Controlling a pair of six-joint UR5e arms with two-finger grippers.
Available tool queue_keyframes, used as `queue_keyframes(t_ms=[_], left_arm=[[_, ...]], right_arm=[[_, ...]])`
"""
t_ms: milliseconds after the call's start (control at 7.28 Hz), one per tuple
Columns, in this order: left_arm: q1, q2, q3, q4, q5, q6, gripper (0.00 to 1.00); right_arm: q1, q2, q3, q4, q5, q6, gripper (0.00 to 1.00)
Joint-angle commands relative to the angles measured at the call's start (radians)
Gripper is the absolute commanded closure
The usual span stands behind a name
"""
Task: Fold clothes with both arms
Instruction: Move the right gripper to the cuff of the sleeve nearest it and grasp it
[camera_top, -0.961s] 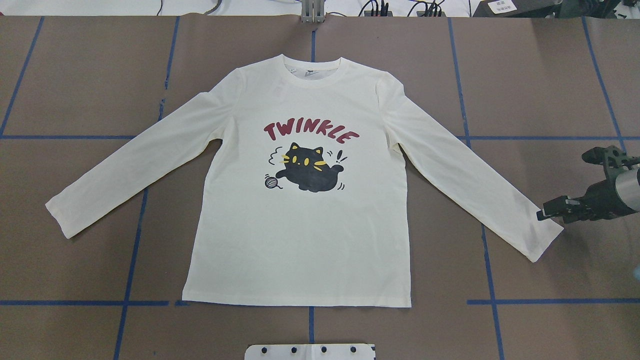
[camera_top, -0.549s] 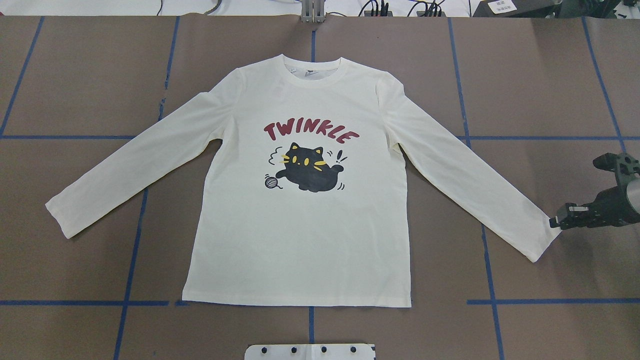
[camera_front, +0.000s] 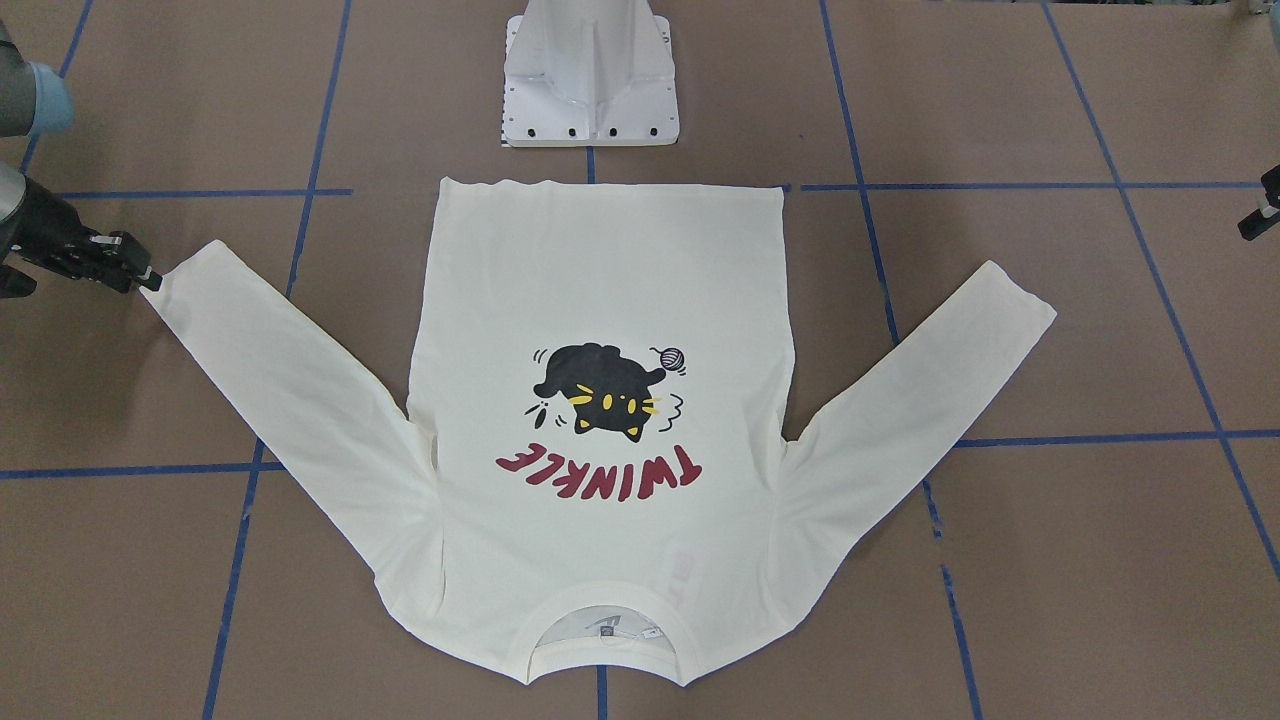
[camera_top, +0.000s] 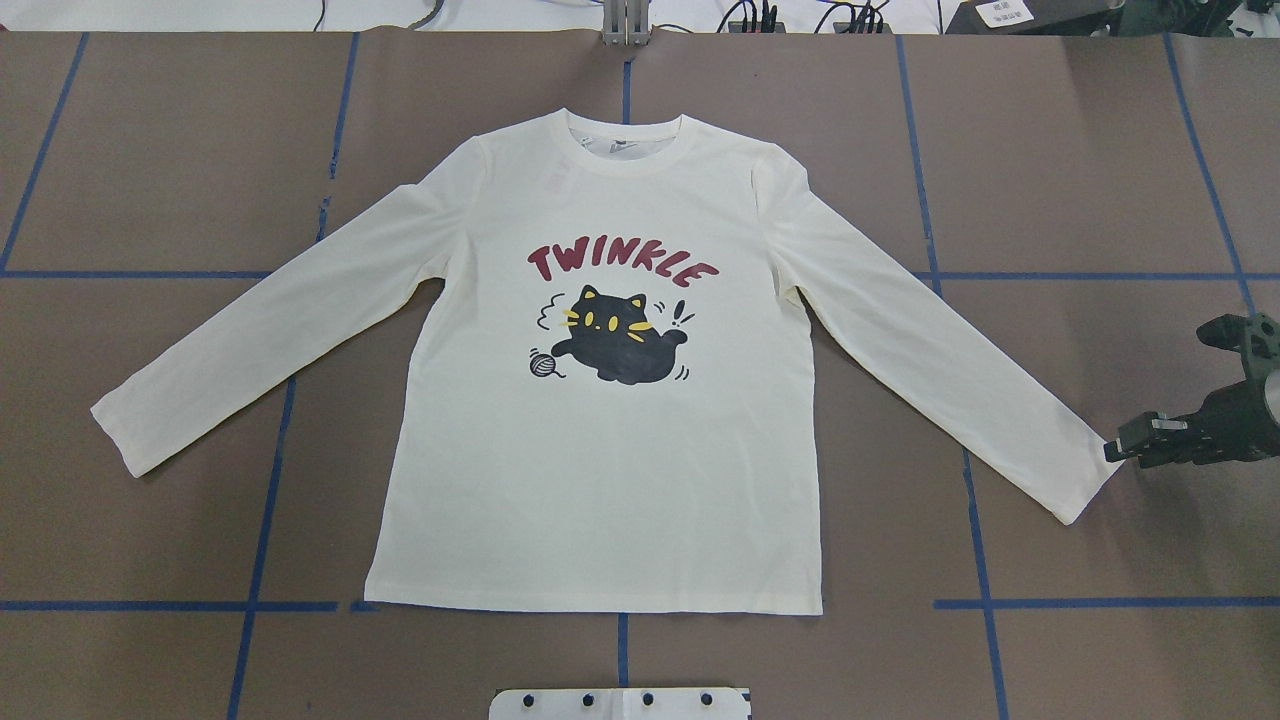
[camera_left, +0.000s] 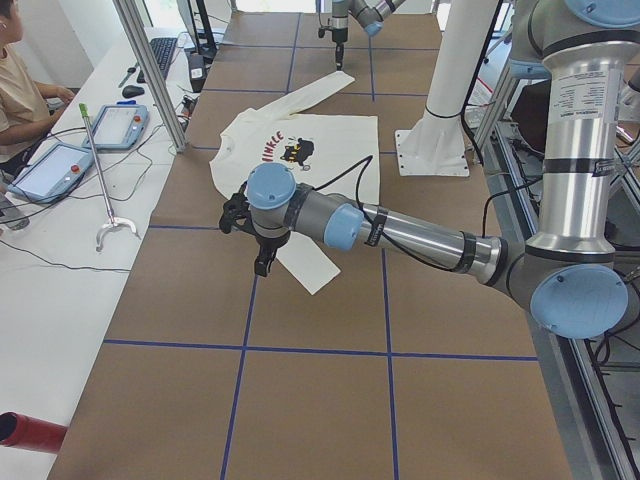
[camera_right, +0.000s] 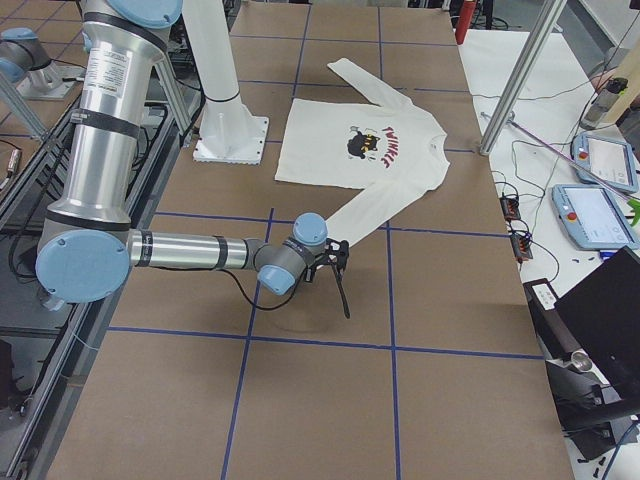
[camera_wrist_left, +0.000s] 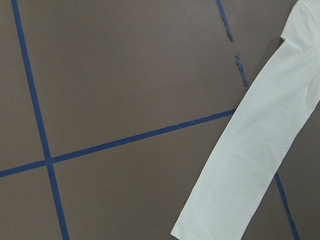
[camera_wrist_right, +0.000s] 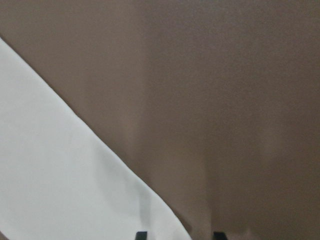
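T-shirt (camera_top: 600, 480) flat, print up, mid table (camera_top: 1100, 150), sleeves splayed. Right gripper (camera_top: 1112, 452) at the 4 o'clock cuff corner in the overhead view; fingers (camera_wrist_right: 141, 235) spread, one over cloth, one over bare table. Left gripper (camera_front: 1258, 215) well clear of the 8 o'clock cuff; cannot tell whether its fingers are spread or pressed together

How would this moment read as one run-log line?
shirt: flat, print up | right gripper: open, at sleeve cuff | left gripper: state unclear, off the shirt | fold: not started
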Motion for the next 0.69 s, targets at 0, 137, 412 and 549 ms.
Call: queue_keyframes(t_ms=[0,137,412,549], left_arm=[[0.000,0.001,0.001,0.000,0.000,0.000,0.00],[0.000,0.001,0.000,0.000,0.000,0.000,0.00],[0.000,0.001,0.001,0.000,0.000,0.000,0.00],[0.000,0.001,0.002,0.000,0.000,0.000,0.00]], right_arm=[[-0.004,0.003,-0.005,-0.004,-0.004,-0.001,0.66],[-0.004,0.006,-0.005,-0.006,-0.004,-0.001,0.82],[-0.010,0.010,-0.005,-0.007,0.000,-0.001,1.00],[-0.010,0.013,0.002,-0.007,0.008,-0.001,1.00]])
